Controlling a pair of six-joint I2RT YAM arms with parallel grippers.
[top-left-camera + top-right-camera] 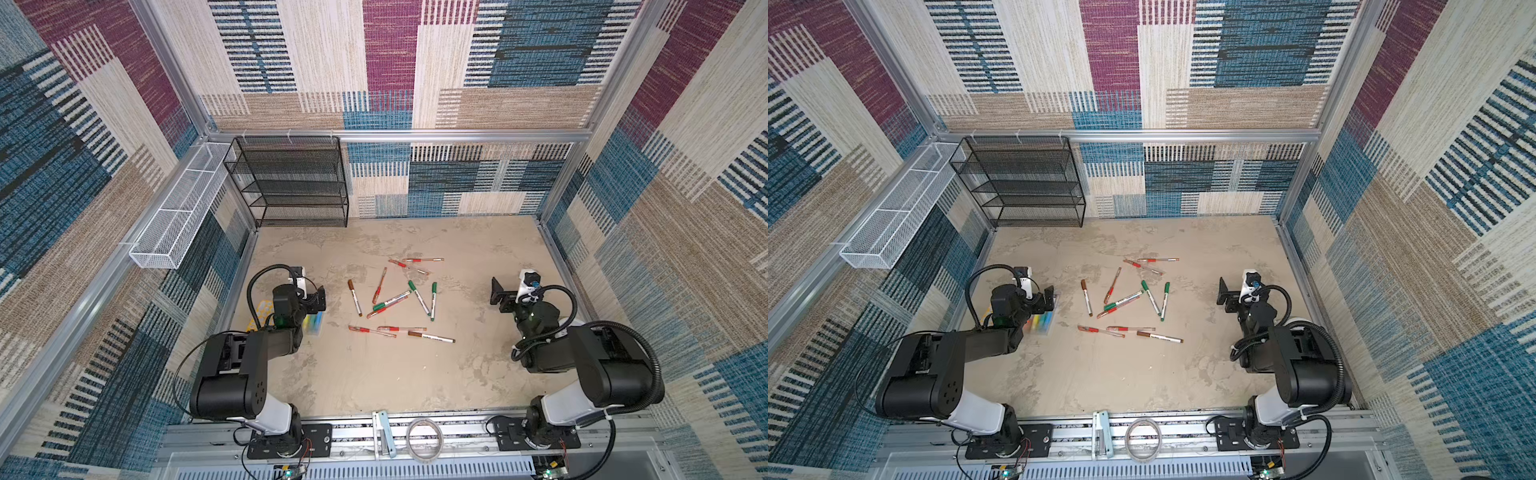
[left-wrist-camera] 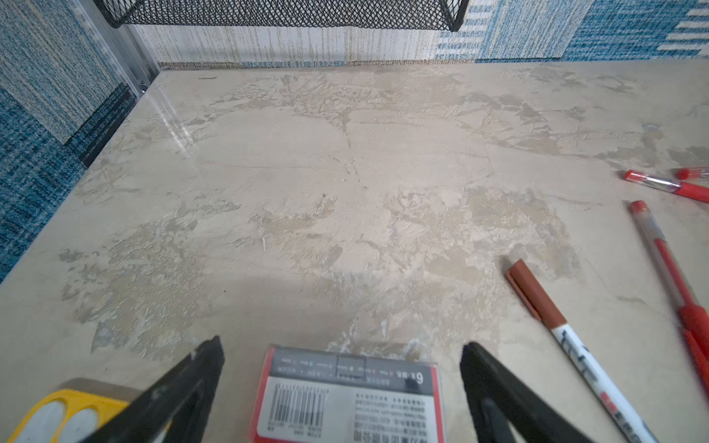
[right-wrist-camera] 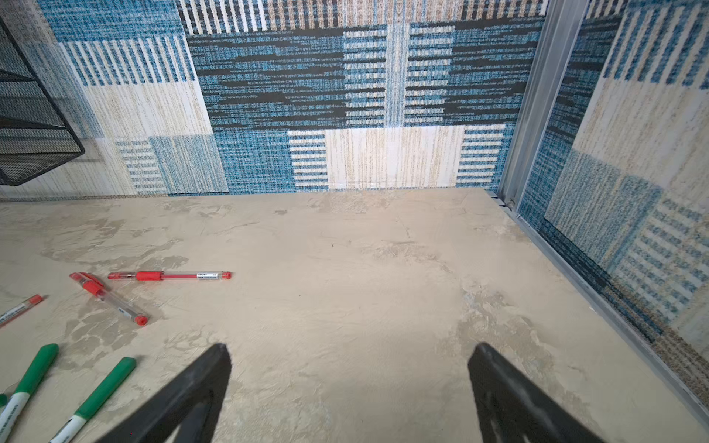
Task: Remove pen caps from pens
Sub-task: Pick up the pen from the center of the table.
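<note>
Right gripper [image 3: 351,347]: jaws spread wide, only bare tabletop [image 3: 364,268] between.
Red pens [image 3: 169,275]: six, capped, lying flat.
Green caps [image 3: 107,387]: three, seated on white pens [image 3: 13,410].

My tabletop [image 1: 374,374] is a mottled beige slab. The pens [image 1: 355,299] lie loose across its middle, a few crossing one another: white barrels with green or brown ends, and clear barrels with red bands. Toward my left side lies a clear highlighter pack [image 1: 1042,324], with a yellow object [image 2: 57,410] just beside it. A black mesh rack [image 1: 291,183] stands in the far left corner.
</note>
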